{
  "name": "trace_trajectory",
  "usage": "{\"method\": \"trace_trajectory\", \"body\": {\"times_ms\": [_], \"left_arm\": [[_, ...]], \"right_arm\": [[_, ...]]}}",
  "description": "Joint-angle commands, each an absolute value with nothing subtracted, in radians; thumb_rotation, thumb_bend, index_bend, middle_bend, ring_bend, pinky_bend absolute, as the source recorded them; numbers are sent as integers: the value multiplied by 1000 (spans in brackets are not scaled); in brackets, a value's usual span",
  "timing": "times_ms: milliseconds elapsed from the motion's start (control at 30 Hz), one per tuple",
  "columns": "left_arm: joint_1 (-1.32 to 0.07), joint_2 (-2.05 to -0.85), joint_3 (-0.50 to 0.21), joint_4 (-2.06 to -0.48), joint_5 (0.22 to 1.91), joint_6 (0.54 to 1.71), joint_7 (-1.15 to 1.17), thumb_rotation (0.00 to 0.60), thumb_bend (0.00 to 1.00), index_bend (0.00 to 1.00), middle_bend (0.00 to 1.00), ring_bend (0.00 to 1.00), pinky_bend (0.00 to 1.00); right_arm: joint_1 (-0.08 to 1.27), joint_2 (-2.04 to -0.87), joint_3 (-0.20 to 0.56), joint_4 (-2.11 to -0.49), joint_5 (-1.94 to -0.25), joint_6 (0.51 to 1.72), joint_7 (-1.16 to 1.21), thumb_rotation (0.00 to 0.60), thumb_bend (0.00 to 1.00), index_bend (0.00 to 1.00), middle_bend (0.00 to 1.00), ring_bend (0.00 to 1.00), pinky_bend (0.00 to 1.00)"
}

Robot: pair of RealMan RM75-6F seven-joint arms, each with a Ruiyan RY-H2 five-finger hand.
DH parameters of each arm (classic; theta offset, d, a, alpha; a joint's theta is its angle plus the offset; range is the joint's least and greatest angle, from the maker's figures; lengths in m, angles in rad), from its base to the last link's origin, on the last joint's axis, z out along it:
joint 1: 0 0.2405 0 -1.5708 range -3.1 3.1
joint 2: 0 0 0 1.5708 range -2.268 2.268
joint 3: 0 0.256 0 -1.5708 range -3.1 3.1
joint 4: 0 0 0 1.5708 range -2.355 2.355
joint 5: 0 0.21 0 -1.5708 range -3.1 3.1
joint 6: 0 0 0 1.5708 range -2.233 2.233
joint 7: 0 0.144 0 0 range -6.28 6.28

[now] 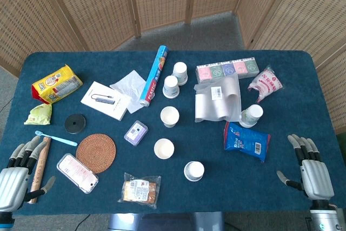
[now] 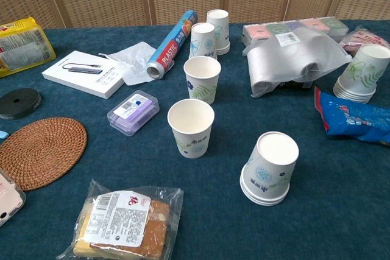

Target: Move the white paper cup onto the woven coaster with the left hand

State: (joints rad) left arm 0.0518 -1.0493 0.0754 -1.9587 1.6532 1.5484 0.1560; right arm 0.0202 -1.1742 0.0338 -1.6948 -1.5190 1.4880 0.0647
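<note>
Head view, stock as I read it from the console. My left hand hovers raised at the near table edge, fingers spread, holding nothing; my right hand is at the opposite near corner, fingers likewise spread and empty. Neither hand shows in the chest view.

Woven coaster — just to the right of my left hand and slightly farther out, flat on the blue tablecloth, bare on top. Several paper cups stand about, so I cannot tell for sure which is the task's; the white paper cup nearest the coaster stands upright, mouth up, beyond the coaster from my left hand, apart from it. A second upright cup is farther out, and an upturned stack of cups lies further right.

Close to my left hand: wooden stick beside the fingers, blue toothbrush just ahead, a clear-packed phone-like item touching the coaster's near edge.

Between coaster and cup — a small purple box. Wrapped snack lies nearest the camera in the chest view.
</note>
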Motion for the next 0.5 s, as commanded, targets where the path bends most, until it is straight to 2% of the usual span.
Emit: {"method": "trace_trajectory", "body": {"times_ms": [33,500], "left_arm": [[51,-1049,75,-1959,1652,1546,153,532,358,48,0,0,0],[3,-994,58,-1995,1664,1500,146,531,358,59,0,0,0]], "right_arm": [[21,-1175,33,-1696,-1518,1486,64,600,252,0,0,0,0],[-1,-1173,25,-1691,-1527,1521,100,600,252,0,0,0,0]]}}
